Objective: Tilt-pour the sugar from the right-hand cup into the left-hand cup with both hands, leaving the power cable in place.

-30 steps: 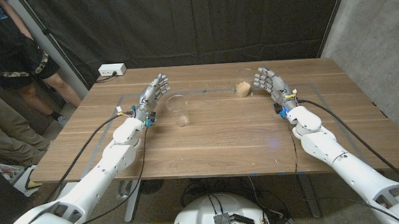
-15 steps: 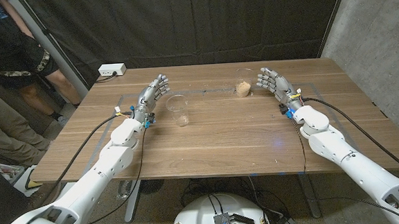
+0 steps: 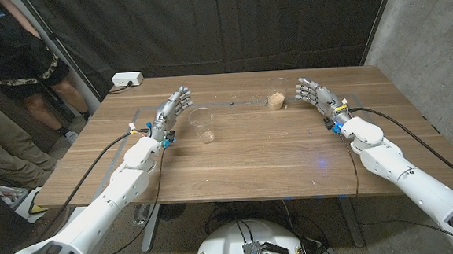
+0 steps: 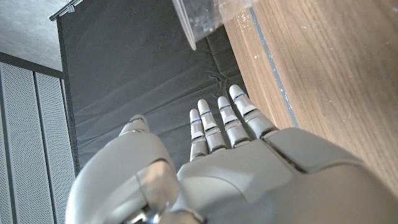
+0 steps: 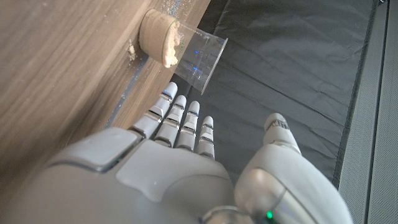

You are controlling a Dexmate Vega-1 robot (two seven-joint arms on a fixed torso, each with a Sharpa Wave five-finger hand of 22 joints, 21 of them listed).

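Sugar cup: your source is the clear cup with sugar (image 3: 276, 95), upright near the far edge, right of the table's middle. The brownish sugar sits as a low layer in its bottom; a few spilled grains lie on the wood at its base in the right wrist view (image 5: 132, 50).
Which way from the fingers: the sugar cup stands just beside your right hand (image 3: 313, 94), on its inner side toward the table's middle, not touching. You'd judge a short inward reach closes the gap.
Long axis: vertical, mouth up, so a side grasp suits the tilt.
Right hand fingers: spread and extended, holding nothing (image 5: 180, 121).
Receiving cup: the empty clear cup (image 3: 202, 124) stands upright left of centre, nearer you than the source.
Left hand: your left hand (image 3: 169, 111) is just beside it on the outer side, fingers open and straight, holding nothing (image 4: 221, 121).
Nearer hand: each cup has its own hand close by.
Count: two cups, two hands, one white power strip (image 3: 126, 80) at the far left corner with its cable running off. Keep away from it.
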